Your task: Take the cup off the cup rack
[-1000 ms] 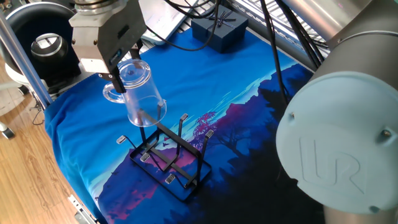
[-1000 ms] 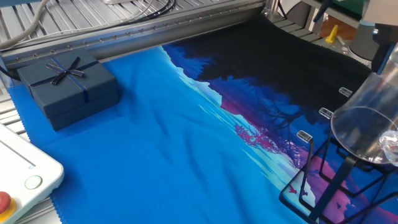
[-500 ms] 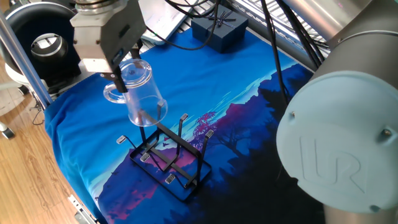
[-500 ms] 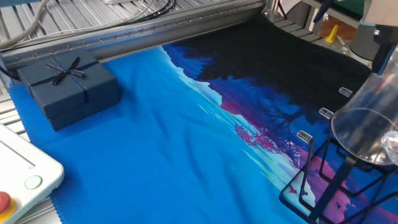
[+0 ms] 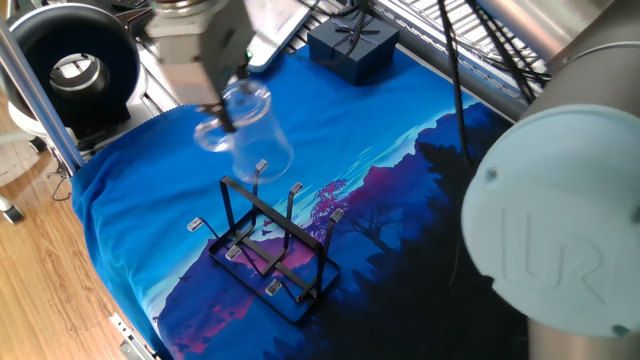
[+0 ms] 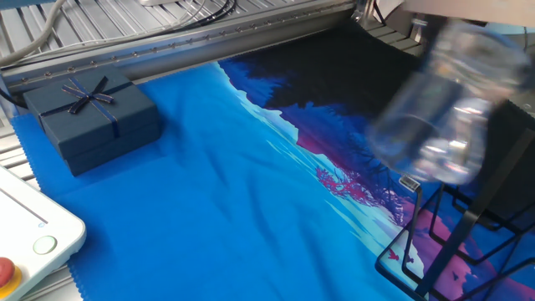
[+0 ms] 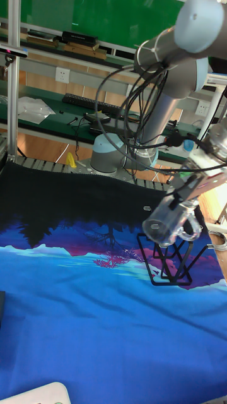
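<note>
The cup (image 5: 252,132), clear with a loop handle, hangs tilted and motion-blurred above the cup rack (image 5: 270,255), mouth pointing down toward the rack. My gripper (image 5: 228,112) is shut on the cup near its base. The cup's mouth is level with the grey tip of the rack's tallest prong (image 5: 262,166); I cannot tell whether it is clear of it. In the other fixed view the cup (image 6: 435,109) is a blur over the black rack (image 6: 456,242). The tall fixed view shows the cup (image 7: 167,224) held by the gripper (image 7: 184,203) just above the rack (image 7: 173,262).
A blue printed cloth (image 5: 150,210) covers the table. A dark blue gift box (image 5: 352,48) sits at the far end. A white button box (image 6: 33,242) lies near one corner. The arm's large grey joint (image 5: 560,230) fills the right foreground. The table edge runs along the left.
The gripper has moved the cup sideways, toward the gift box.
</note>
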Robot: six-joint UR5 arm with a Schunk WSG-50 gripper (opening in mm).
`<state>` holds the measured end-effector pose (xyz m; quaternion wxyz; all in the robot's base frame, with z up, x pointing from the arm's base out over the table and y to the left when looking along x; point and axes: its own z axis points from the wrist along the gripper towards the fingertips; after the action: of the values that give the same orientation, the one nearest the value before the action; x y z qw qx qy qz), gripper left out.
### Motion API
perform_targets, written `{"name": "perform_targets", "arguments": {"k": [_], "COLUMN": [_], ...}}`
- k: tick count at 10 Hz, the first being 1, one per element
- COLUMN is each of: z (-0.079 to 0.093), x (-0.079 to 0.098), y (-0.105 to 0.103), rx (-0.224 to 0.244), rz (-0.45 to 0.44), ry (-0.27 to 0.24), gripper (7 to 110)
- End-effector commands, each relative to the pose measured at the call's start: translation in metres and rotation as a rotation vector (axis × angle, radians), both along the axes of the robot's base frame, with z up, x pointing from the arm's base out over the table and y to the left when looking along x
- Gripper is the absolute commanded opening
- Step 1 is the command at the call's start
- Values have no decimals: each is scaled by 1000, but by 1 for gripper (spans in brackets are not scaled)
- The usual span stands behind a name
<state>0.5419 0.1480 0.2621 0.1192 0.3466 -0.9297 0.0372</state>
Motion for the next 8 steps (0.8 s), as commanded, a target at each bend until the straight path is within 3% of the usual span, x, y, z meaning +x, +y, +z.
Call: {"name": "perform_targets", "arguments": {"k": [1,4,7,8], "z": [-4,-31,-33,-33], "x": [12,16,5,1], "y": [-44,-67,-59,-50], "rx": [-5,24,63,97], "rz": [76,108,92,73], "ry": [-20,-50,-11,3], "gripper": [44,44,44,44]}}
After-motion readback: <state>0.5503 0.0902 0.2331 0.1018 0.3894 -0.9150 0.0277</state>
